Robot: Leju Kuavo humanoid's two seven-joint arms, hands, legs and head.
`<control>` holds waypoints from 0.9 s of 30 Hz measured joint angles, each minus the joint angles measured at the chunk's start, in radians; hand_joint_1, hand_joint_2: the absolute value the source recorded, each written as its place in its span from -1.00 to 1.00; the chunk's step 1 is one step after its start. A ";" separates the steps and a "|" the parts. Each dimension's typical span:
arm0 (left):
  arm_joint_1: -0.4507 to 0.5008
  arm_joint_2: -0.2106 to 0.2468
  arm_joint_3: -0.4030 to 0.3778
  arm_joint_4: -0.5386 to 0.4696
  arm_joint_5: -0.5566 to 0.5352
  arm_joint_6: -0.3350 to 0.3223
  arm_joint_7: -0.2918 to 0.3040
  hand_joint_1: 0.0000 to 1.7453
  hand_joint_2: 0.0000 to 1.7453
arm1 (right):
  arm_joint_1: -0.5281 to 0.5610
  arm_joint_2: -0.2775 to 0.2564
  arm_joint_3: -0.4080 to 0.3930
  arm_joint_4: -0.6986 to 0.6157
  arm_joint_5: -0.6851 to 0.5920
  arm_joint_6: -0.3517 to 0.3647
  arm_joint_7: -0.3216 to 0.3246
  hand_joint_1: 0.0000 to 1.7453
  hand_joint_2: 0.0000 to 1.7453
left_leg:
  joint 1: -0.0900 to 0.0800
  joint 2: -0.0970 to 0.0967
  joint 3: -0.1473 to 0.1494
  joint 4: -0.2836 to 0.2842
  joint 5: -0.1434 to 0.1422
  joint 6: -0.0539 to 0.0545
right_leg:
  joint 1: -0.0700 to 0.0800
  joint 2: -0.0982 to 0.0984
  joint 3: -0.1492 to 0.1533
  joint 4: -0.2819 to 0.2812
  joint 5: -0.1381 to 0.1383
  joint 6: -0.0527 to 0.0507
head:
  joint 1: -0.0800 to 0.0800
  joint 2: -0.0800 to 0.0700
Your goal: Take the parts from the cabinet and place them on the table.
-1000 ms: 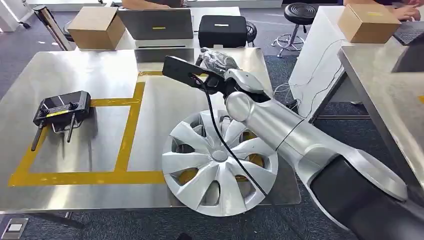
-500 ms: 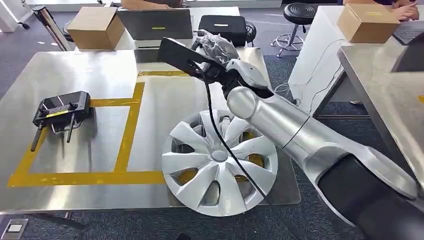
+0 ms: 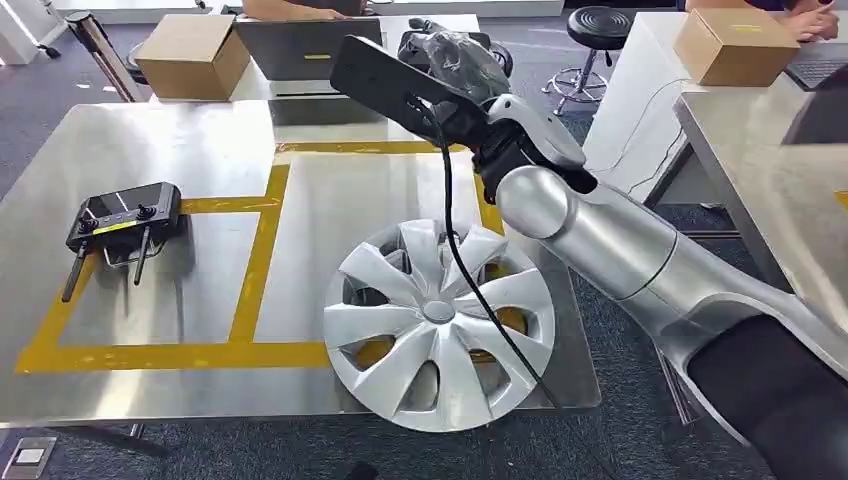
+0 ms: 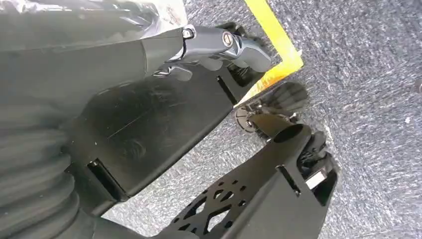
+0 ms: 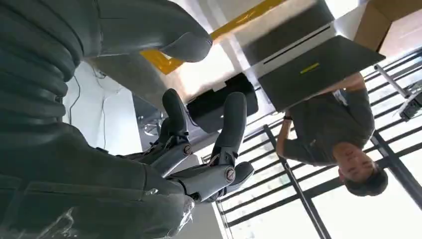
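Observation:
My right hand [image 3: 468, 100] is raised above the far side of the steel table [image 3: 170, 150] and is empty, itself wrapped in clear plastic [image 3: 455, 48]. In the right wrist view its fingers [image 5: 230, 129] and thumb are apart with nothing between them. A silver wheel cover [image 3: 440, 325] lies on the table's near right corner and overhangs the edge. My left hand [image 4: 219, 42] hangs low over the carpet, fingers curled, and clear plastic over something dark [image 4: 99, 12] shows at its palm.
A black remote controller [image 3: 125, 215] sits on the table's left inside yellow tape lines [image 3: 262, 250]. Behind the table are a cardboard box [image 3: 192, 52], a laptop [image 3: 310, 50] and a stool [image 3: 598, 25]. A second table [image 3: 770, 170] stands at the right. A person [image 5: 343, 129] sits beyond.
My right arm has lifted and swung to the right and farther back, moving the empty hand higher above the table. The wheel cover and controller have stayed put.

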 joint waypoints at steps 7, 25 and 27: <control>-0.005 0.000 -0.002 0.000 -0.015 0.000 0.006 -1.00 1.00 | 0.005 -0.009 -0.003 -0.019 -0.001 0.011 -0.001 1.00 1.00 | 0.000 0.000 0.000 0.000 0.000 0.000 | 0.000 0.000 0.000 0.000 0.000 0.000 | 0.000 0.000; -0.005 0.000 -0.002 0.002 -0.004 -0.006 0.024 -1.00 -1.00 | 0.010 -0.012 -0.005 -0.021 -0.001 0.028 -0.005 -1.00 -1.00 | 0.000 0.000 0.000 0.000 0.000 0.000 | 0.000 0.000 0.000 0.000 0.000 0.000 | 0.000 0.000; -0.005 0.000 -0.002 0.002 0.003 -0.013 0.021 -1.00 -1.00 | 0.010 -0.012 -0.005 -0.021 0.000 0.028 -0.005 -1.00 -1.00 | 0.000 0.000 0.000 0.000 0.000 0.000 | 0.000 0.000 0.000 0.000 0.000 0.000 | 0.000 0.000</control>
